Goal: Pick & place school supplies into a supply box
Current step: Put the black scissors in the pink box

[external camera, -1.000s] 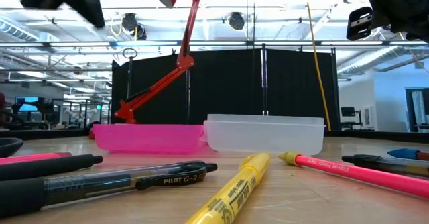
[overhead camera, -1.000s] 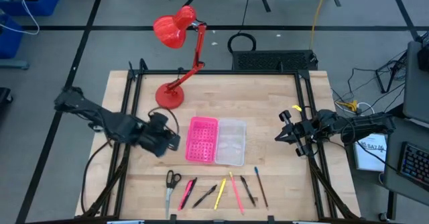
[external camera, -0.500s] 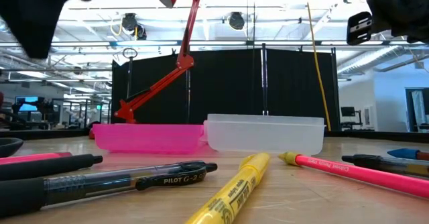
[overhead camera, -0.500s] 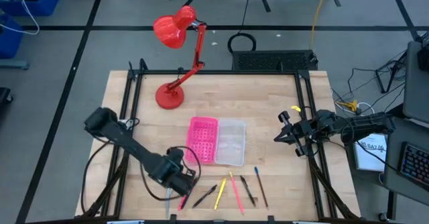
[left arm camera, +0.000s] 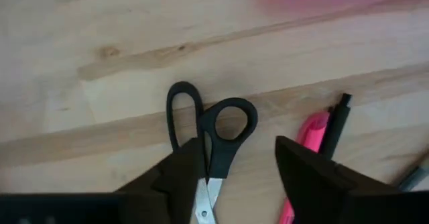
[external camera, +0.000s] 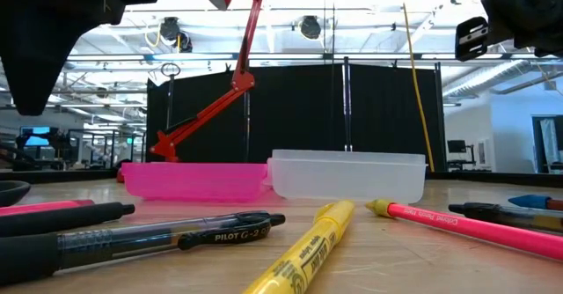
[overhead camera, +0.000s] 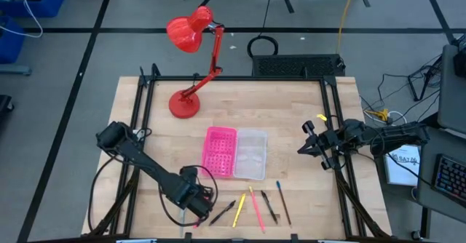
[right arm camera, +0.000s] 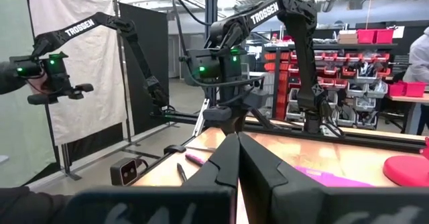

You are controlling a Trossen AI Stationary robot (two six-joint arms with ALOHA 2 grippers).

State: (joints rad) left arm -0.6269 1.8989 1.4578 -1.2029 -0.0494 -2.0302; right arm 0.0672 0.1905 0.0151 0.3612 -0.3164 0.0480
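table (overhead camera: 291,119): red lamp at back left, we see open room | box (overhead camera: 234,153): centre, empty | pens (overhead camera: 251,206): row along front edge | scissors (left arm camera: 208,150): front-left, flat, unheld | left gripper (left arm camera: 238,177): fingers apart above scissors | right gripper (overhead camera: 304,147): closed, empty, right edge

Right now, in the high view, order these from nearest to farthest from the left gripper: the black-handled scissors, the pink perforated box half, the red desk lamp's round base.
1. Black-handled scissors: directly under the open left gripper, at the table's front edge.
2. Pink perforated box half: mid-table, behind the gripper.
3. Red desk lamp's round base: far back, left side.
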